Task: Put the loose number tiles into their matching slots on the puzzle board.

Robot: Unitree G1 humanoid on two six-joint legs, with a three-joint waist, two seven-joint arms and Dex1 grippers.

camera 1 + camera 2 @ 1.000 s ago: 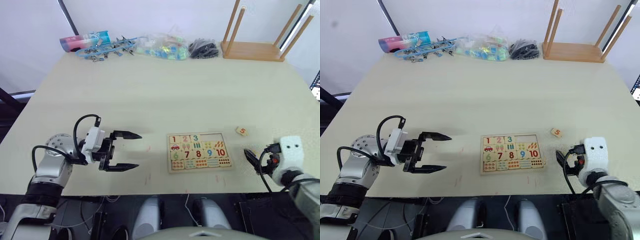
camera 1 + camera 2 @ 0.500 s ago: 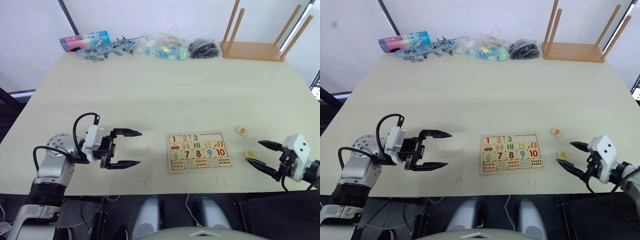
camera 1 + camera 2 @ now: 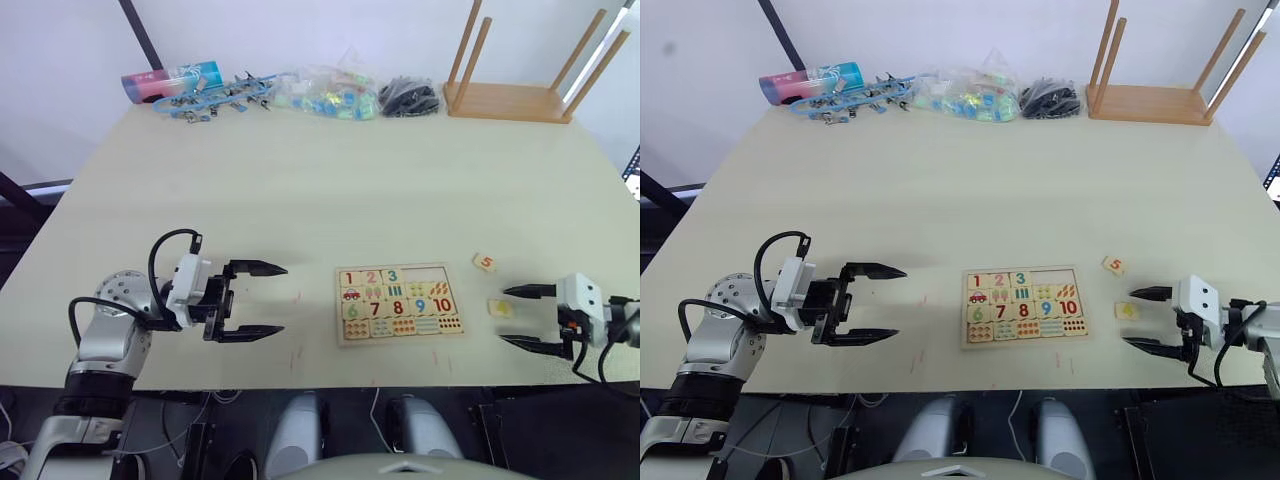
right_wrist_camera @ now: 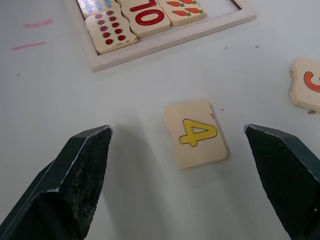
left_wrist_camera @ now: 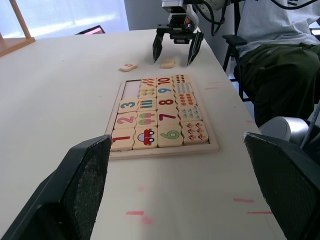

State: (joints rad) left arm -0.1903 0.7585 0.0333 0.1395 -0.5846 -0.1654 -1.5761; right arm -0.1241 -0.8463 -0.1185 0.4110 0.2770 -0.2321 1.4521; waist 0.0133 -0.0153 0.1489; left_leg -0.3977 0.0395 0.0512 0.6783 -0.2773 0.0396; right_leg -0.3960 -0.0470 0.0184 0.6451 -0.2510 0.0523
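Lower right of frame | my right gripper (image 3: 528, 317) spread, straddling tile 4 (image 3: 500, 308) | left gripper (image 3: 262, 299) spread, far off

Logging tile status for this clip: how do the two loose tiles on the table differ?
The 4 tile bears a yellow digit and lies between the open right hand's fingers; the 5 tile bears an orange-red digit and lies farther back. Both are pale wooden squares, flat, right of the puzzle board.
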